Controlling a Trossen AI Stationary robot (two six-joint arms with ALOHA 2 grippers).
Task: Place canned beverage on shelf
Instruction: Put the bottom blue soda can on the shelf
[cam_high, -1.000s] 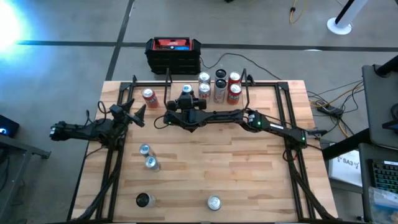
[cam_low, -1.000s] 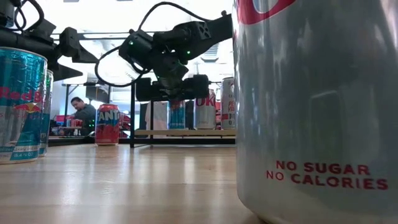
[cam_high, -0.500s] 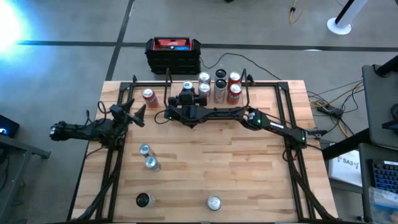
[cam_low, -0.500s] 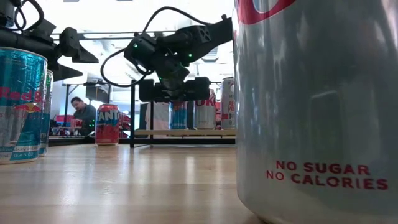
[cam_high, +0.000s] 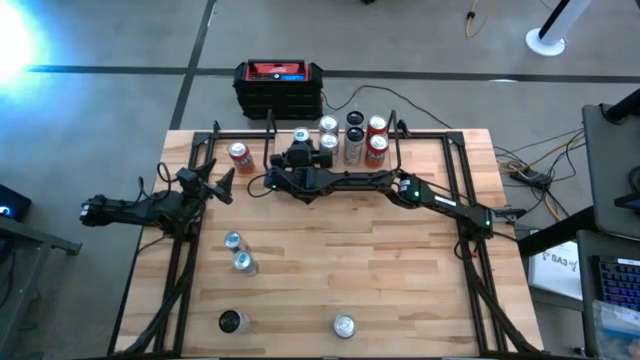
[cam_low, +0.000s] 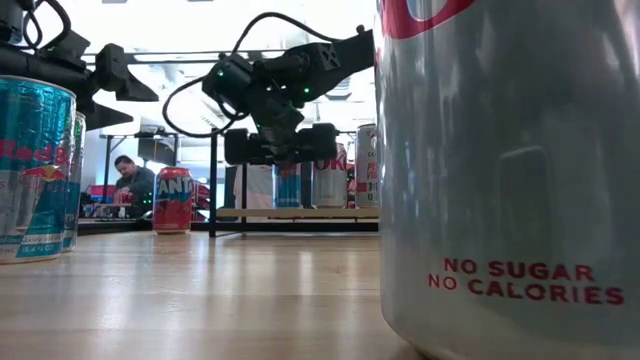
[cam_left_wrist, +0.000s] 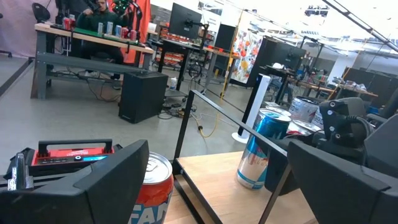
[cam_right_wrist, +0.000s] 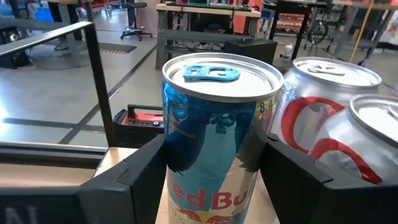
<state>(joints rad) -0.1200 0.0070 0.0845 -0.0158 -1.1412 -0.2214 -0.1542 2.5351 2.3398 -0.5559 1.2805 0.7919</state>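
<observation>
A blue Red Bull can (cam_right_wrist: 214, 124) stands upright between the fingers of my right gripper (cam_high: 301, 148), which is shut on it. It is at the left end of the shelf (cam_high: 385, 160), a low rack with a light wood board (cam_low: 300, 212) and black posts at the table's far middle. Several silver and red cans (cam_high: 352, 135) stand on the shelf to its right. My left gripper (cam_high: 212, 185) is open and empty at the table's left side, facing a red Fanta can (cam_left_wrist: 152, 186). My right gripper pinches the blue can's two opposite sides (cam_right_wrist: 177, 149) between its two fingers (cam_right_wrist: 137, 180), below the can's rim. The fingers come level from the table's near side. The can stays upright; whether its base rests on the shelf board I cannot tell.
The red Fanta can (cam_high: 239, 155) stands on the table left of the shelf. Two Red Bull cans (cam_high: 238, 252), a dark can (cam_high: 232, 322) and a silver can (cam_high: 344, 326) stand toward the near edge. A black box with a red top (cam_high: 280, 85) sits beyond the far edge.
My right gripper has gone a little toward the table's far edge with the blue can, which stays upright in the fingers and has come closer beside the cans on the shelf.
</observation>
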